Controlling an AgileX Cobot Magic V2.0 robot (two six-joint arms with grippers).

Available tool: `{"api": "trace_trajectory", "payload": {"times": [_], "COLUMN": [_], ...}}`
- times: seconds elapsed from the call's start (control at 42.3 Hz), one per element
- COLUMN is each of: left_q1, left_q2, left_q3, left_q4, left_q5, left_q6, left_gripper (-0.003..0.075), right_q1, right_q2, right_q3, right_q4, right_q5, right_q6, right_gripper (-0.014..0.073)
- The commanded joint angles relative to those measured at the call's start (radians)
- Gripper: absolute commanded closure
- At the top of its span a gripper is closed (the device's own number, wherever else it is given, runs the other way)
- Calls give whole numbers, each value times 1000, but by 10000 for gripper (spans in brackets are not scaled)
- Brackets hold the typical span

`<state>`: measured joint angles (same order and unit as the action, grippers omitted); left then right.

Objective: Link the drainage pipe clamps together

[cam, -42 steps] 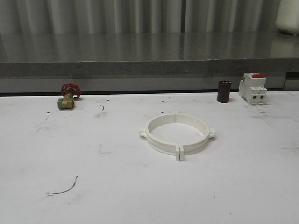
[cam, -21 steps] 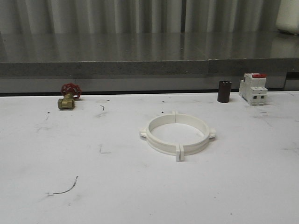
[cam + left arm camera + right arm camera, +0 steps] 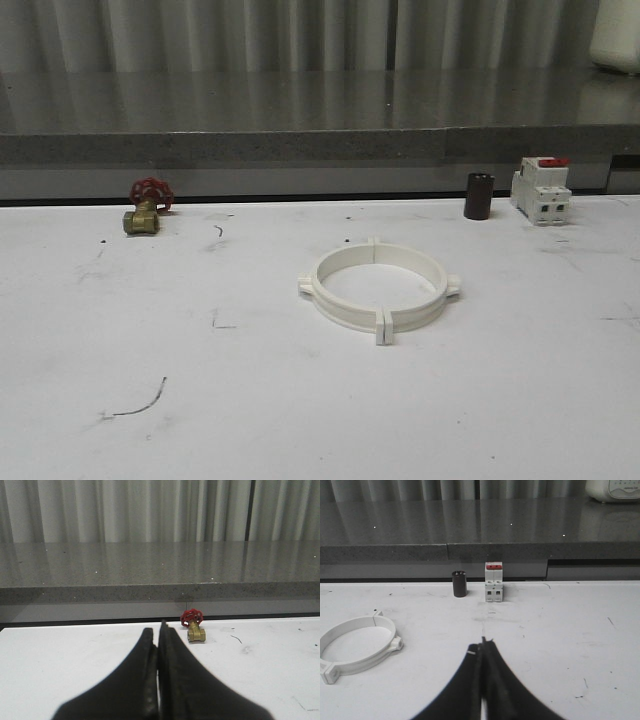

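Workshop or test bench setting: scuffed, pen-marked white table (image 3: 300,420), grey stone-look counter (image 3: 300,145), corrugated metal wall (image 3: 250,35). Hardware present: brass valve (image 3: 143,215), circuit breaker (image 3: 541,190), dark cylinder (image 3: 479,196).

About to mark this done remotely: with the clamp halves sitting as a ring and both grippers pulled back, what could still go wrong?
1. The drainage pipe clamps form a ring, but a seam shows at the near tabs; they may only be touching, not locked.
2. The left gripper and right gripper are shut and hold nothing, so nothing keeps the halves together.
3. A careless re-approach could push the ring apart.
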<state>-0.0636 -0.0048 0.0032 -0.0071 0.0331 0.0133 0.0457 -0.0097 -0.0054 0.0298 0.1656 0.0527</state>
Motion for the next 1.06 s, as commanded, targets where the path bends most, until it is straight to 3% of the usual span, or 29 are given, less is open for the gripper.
{"api": "trace_trajectory", "payload": {"times": [0.0, 0.165, 1.039], "left_q1": [2, 2, 2], "left_q2": [-10, -10, -10], "left_q3": [24, 24, 24], "left_q4": [-1, -1, -1], "left_q5": [-89, -89, -89], "left_q6": [-13, -13, -13], "left_gripper": [741, 741, 741], "right_q1": [-7, -7, -32], "right_q2": [-16, -17, -16], "right_q3": [5, 29, 29], "right_q4": [1, 1, 1], "right_q5": [-143, -237, -235], "right_q6": [-8, -8, -8], "right_gripper": [662, 662, 662]}}
